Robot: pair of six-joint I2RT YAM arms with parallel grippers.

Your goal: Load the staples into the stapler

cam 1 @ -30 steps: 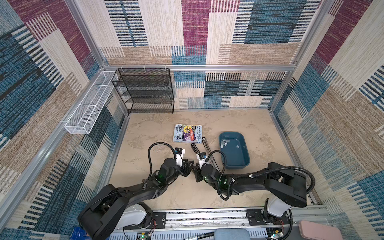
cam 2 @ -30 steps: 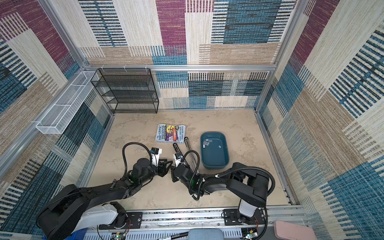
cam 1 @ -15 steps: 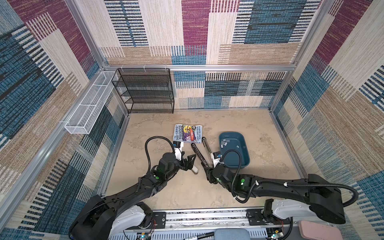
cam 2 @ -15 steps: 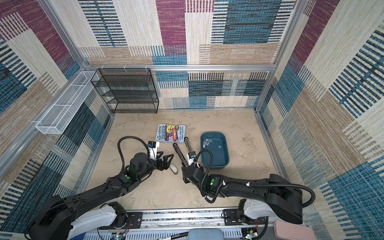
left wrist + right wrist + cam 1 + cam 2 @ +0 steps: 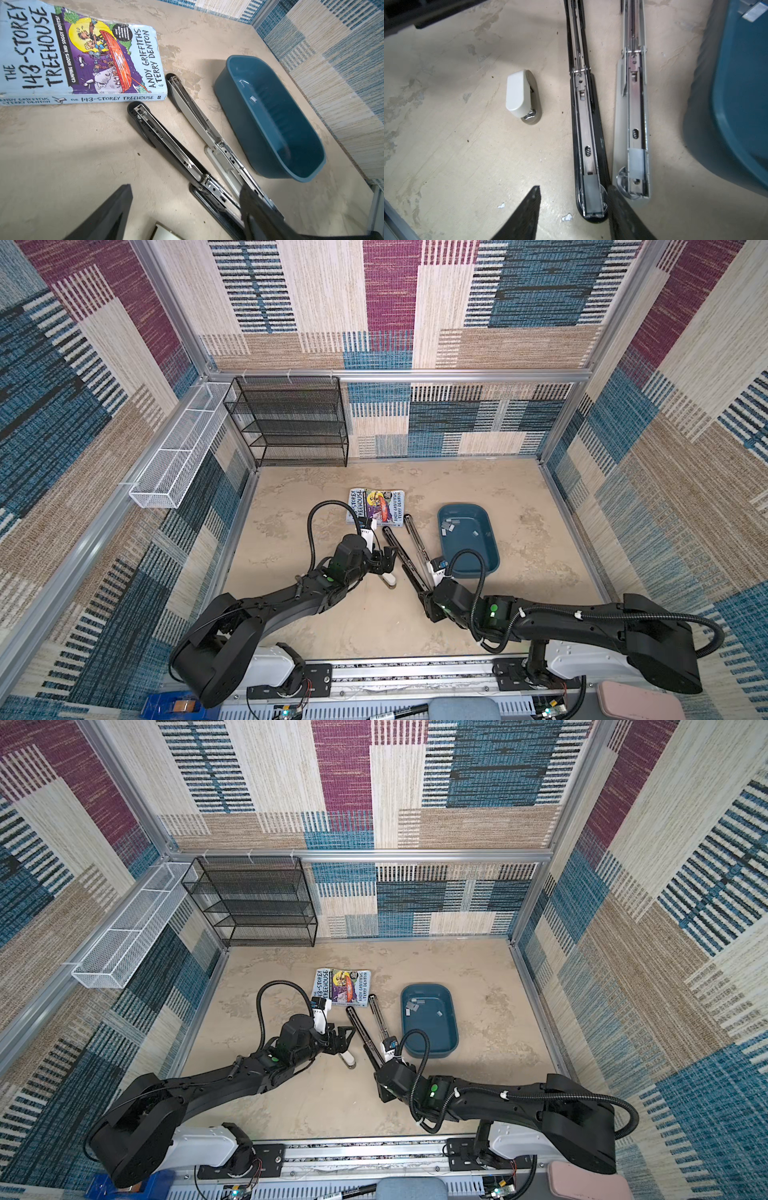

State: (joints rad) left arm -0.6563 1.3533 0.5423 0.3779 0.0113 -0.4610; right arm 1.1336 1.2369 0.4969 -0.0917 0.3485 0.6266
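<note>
Our left jaws stand wide apart and empty, just beside the small white stapler (image 5: 389,580) at the middle of a top view. Our right jaws are apart too, with the near end of the opened black stapler (image 5: 586,135) between them, not clamped. The staples (image 5: 451,526) lie in the blue tray (image 5: 465,545), right of centre.

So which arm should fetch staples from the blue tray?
Right, probably: the right end effector is near the blue tray with the staples; the left end effector would have to cross the black stapler and grey stapler.
</note>
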